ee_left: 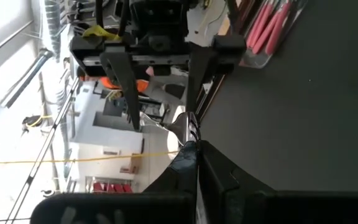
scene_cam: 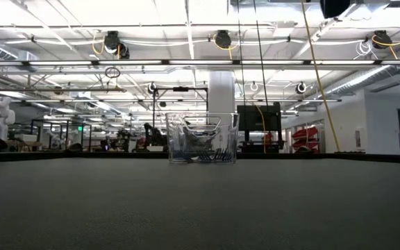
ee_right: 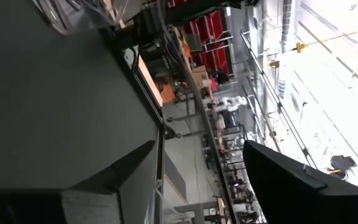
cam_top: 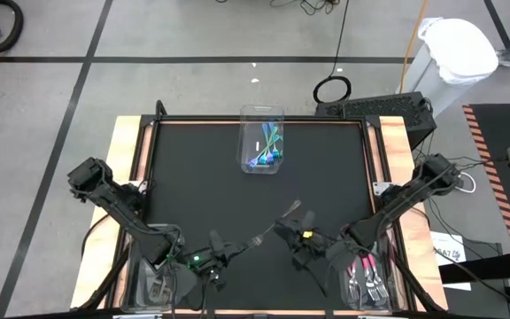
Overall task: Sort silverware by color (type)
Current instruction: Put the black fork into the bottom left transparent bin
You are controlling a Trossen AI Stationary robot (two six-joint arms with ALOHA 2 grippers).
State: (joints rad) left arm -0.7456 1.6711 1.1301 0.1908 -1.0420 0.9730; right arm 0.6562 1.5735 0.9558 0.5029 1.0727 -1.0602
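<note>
Worktop: black mat (cam_top: 202, 177) with wooden strips along the left and right edges; the whole middle is bare, so there is wide room to move there.
Crowded edge: both my arms sit low at the near edge, close together, with little room between them.
Left gripper (cam_top: 228, 251): clamped shut on a dark fork (cam_top: 253, 240) near the middle of the near edge.
Fork axis: in the high view its long axis runs slantwise, from my left gripper toward the far-right corner; the tined head is at my closed fingertips and the handle sticks out past them.
Right gripper (cam_top: 292, 223): fingers spread wide apart, holding nothing, just beside the free end of the fork; in my left wrist view its two dark fingers (ee_left: 122, 81) stand either side of the fork's handle, not touching it as far as I can see.
Far bin (cam_top: 261, 139): clear, at the middle of the far edge, holding blue and teal-handled pieces (cam_top: 268, 152) lying roughly lengthwise.
Near-right bin (cam_top: 367, 280): clear, at the near-right corner, holding pink-handled forks (cam_top: 363, 270), handles toward the far edge.
Near-left bin (cam_top: 156, 282): clear, at the near-left corner under my left arm; contents hard to make out.
In the way: only my right gripper, close ahead of the fork.
</note>
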